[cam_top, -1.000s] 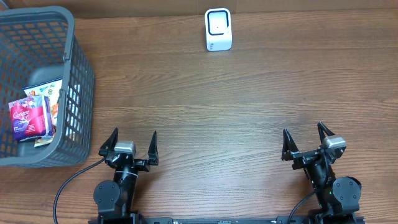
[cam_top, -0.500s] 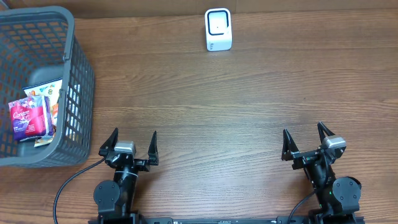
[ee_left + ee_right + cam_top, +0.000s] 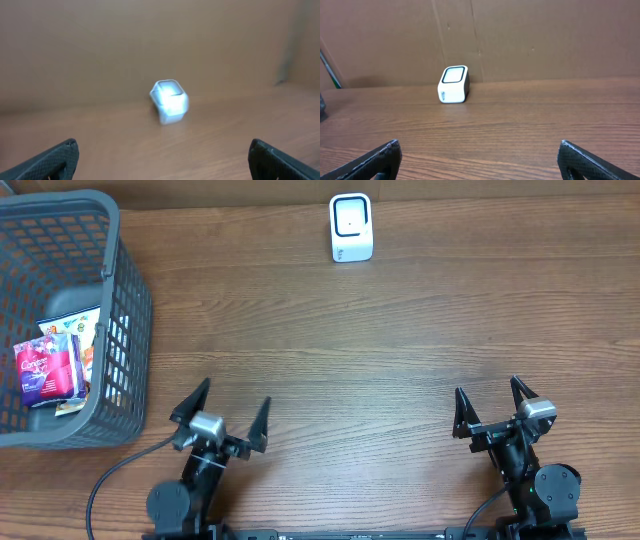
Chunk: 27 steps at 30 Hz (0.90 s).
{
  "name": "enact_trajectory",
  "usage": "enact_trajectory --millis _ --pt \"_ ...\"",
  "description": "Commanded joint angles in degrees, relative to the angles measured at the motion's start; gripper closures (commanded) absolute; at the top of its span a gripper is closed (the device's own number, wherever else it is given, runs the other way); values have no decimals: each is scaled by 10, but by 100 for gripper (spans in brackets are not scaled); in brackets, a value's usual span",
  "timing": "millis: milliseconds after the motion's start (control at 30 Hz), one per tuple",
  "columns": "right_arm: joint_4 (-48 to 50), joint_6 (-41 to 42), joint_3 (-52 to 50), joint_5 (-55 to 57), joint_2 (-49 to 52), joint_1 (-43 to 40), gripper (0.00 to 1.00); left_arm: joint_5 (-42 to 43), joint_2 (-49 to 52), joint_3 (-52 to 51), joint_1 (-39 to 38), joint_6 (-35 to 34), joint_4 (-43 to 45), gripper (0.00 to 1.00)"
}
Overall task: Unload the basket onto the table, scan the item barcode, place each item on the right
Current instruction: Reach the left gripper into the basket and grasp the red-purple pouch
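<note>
So far, nothing scanned

We see the left hand [image 3: 237, 392] and right hand [image 3: 487, 387] spread wide and empty, low in frame. The snack packets [image 3: 48, 368] lie in the basket [image 3: 130, 310] at upper left, well apart from the scanner [image 3: 351, 227] at top centre. Picking and presenting are not yet done. No barcode shows, and the left wrist view is blurred.

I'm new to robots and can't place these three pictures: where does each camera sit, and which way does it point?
Overhead: above the table, looking straight down on the grey basket, the white scanner, and the left claw and right claw, both open.
Left wrist: on the left arm, low, facing forward at the scanner, blurred; its fingertips fill the bottom corners.
Right wrist: likewise on the right arm, sharp; fingertips in the bottom corners.
Shared: all three show the scanner.
</note>
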Motion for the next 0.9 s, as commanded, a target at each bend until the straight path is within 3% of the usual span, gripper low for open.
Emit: enact_trajectory --millis 0,100,233,467,633,767,867 --pt "3 -2 -6 4 -6 2 0 123 -6 23 -4 -30 74 0" --pt "3 -2 -6 4 -6 2 0 67 -3 92 -3 -12 27 0" --pt "3 -2 -6 4 -6 2 0 -3 50 237 -3 58 -134 0" --pt "3 -2 -6 4 -6 2 0 -27 319 576 -3 126 -520 0" --pt "3 -2 -6 4 -6 2 0 -31 470 733 -3 158 -659 0" --pt "3 -2 -6 4 -6 2 0 -148 571 857 -3 74 -735 0" --pt "3 -2 -6 4 -6 2 0 -186 642 958 -3 62 -796 0"
